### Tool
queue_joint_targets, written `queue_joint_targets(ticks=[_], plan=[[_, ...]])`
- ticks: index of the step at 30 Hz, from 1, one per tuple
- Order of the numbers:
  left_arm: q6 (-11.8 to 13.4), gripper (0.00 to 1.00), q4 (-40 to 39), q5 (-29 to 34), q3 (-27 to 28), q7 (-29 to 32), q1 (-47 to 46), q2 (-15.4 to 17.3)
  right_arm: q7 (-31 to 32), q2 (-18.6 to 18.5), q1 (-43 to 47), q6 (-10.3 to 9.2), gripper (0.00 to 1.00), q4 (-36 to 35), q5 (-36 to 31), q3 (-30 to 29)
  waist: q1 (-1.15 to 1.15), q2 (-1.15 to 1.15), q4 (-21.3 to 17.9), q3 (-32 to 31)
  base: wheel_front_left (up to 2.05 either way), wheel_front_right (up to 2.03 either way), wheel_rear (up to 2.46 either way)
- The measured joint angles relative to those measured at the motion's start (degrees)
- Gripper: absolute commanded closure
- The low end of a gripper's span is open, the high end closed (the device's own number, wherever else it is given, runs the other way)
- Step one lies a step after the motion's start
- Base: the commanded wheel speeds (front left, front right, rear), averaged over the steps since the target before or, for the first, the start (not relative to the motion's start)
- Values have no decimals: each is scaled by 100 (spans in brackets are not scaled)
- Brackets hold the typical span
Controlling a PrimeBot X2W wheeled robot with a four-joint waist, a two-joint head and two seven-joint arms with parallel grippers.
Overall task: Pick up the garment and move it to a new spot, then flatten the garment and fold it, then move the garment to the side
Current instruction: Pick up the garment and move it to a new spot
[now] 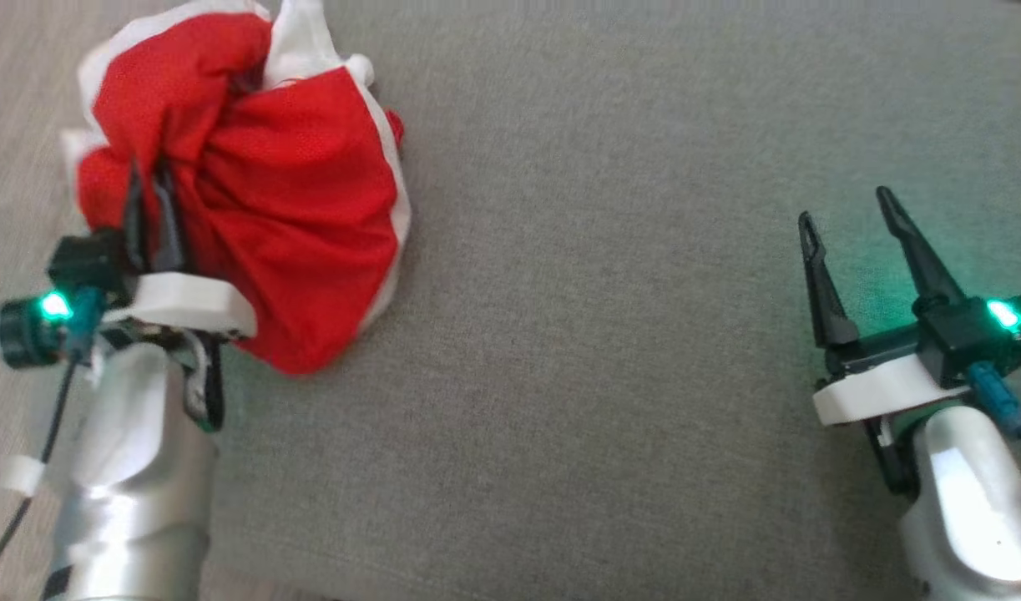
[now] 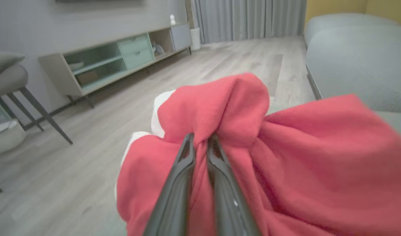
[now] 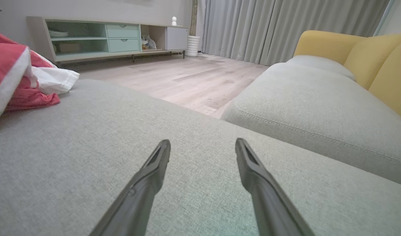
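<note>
Living room, viewed from my remote station: I counted one red-and-white garment and two grippers, the left gripper and the right gripper, each with two dark fingers. There were two grey seat cushions, the near cushion and the far cushion. Along the wall I made out one low media console with two green drawers, one small white figurine and one white ribbed container.
</note>
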Motion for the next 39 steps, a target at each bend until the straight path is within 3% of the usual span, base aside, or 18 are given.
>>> queue_joint_targets(ticks=[5,11,18,22,33,39], plan=[[-20,100,-944,231,-84,0,181,320,1,297,102,0,0,89,63,31,0,0,-122,-452,0,0,0],[-282,100,-1806,375,-259,96,211,720,3,533,401,0,0,174,183,47,-2,0,-392,-1010,0,0,0],[-669,100,-3016,365,-504,700,-224,938,4,613,450,0,0,86,290,59,-1,0,-1034,-1299,0,0,0],[-767,100,-3579,364,-701,1060,-656,1025,4,621,433,0,0,-14,508,115,-1,0,-1479,-1305,0,0,0],[-912,100,-3912,311,-1407,1464,-1363,1005,4,648,159,0,0,-108,1172,430,0,0,-2762,-1094,0,0,0],[-956,100,-3300,315,-2152,1335,-1428,605,4,647,75,0,0,-141,1457,683,0,0,-3511,-861,0,0,0]])
